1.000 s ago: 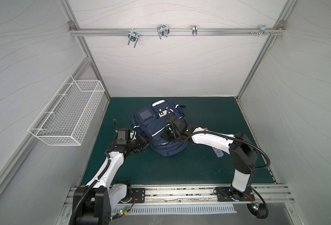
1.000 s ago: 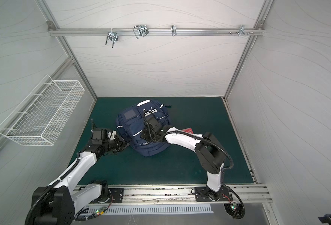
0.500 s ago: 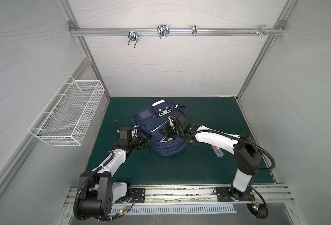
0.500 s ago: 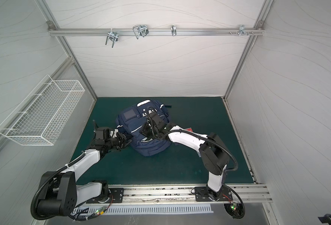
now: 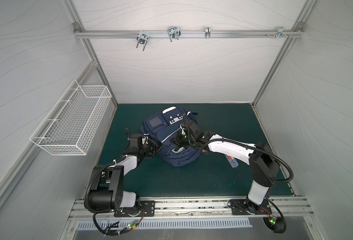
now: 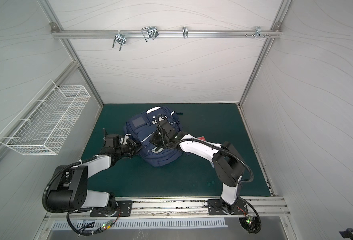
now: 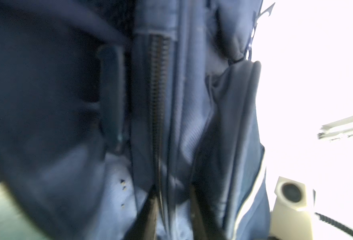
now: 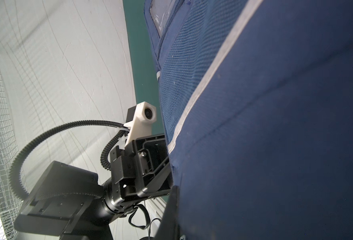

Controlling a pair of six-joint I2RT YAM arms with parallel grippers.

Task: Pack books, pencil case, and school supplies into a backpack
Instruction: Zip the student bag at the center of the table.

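Backpack (image 5: 177, 154) lies on the counter (image 5: 223, 178), both pincers at it.
Looks soft and slumping (best gripped at a seam or zipper edge): right pincer (image 5: 173, 142) closed tight on top; left pincer (image 5: 158, 148) against its side, width unclear.

- Both top views look down from high, sharing the whole surface (image 5: 192, 182) and backpack (image 5: 179, 160)
- Left wrist view sits tight against its zipper (image 7: 156, 104)
- Right wrist view, close too, faces the left wrist camera (image 8: 147, 113)
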